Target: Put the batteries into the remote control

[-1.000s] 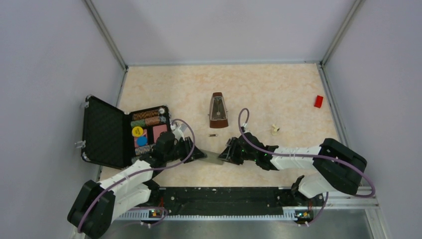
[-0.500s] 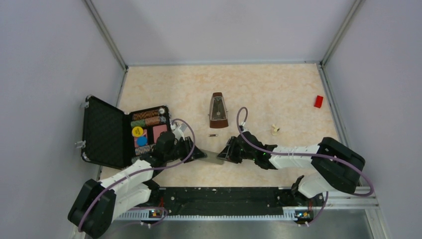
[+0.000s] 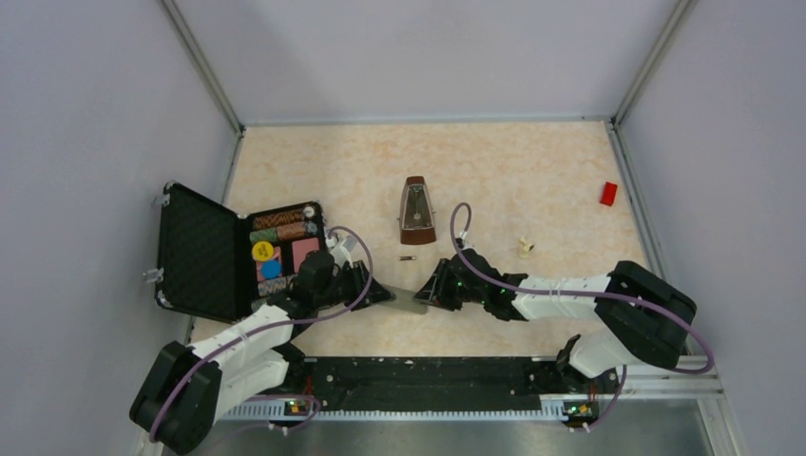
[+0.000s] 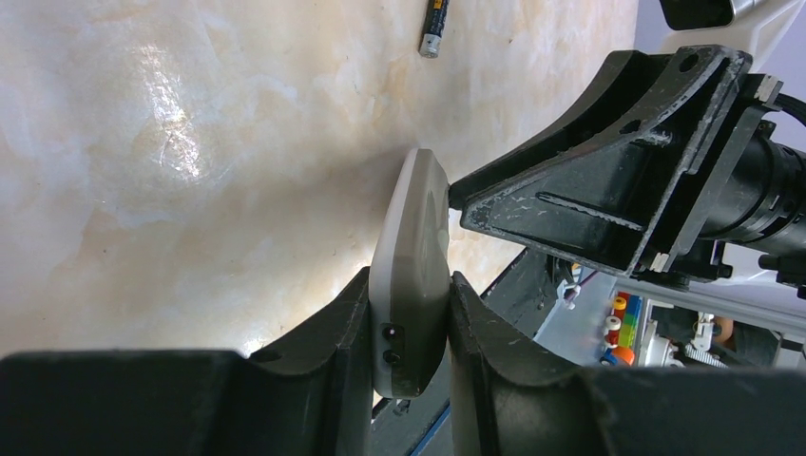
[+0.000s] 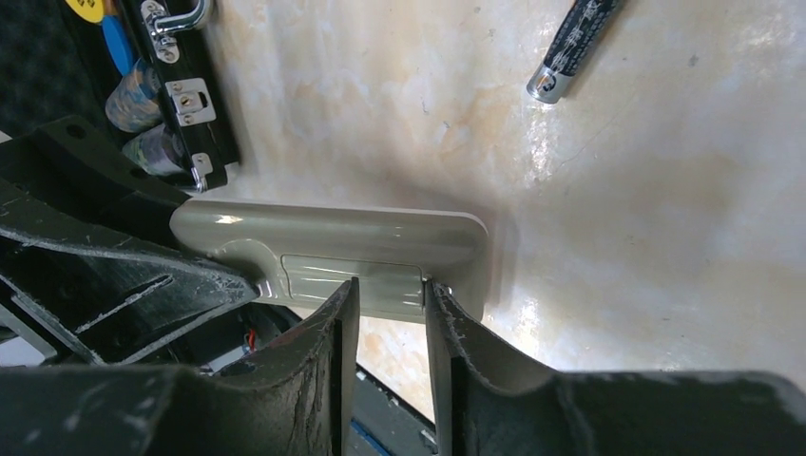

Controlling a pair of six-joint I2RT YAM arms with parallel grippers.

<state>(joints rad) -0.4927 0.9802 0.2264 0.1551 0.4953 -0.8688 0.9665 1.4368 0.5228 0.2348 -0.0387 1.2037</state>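
Observation:
The remote control (image 3: 407,302) (image 4: 413,247) is held on its long edge just above the table, with my left gripper (image 3: 380,294) (image 4: 409,285) shut on one end. Its grey back (image 5: 333,237) faces my right gripper (image 3: 432,293) (image 5: 390,285). That gripper's fingers stand slightly apart with nothing between them, and their tips touch the panel (image 5: 342,271) set in the remote's back. One battery (image 3: 407,258) (image 4: 433,28) (image 5: 575,43), a thin dark cylinder, lies on the table just beyond the remote.
An open black case (image 3: 204,252) with coloured chips lies at the left, close to the left arm. A brown metronome (image 3: 416,211) stands behind the battery. A small pale piece (image 3: 524,246) and a red block (image 3: 608,194) lie to the right.
The right gripper has edged slightly left toward the remote, and its fingers narrowed and widened a little. The left gripper and the remote have stayed put.

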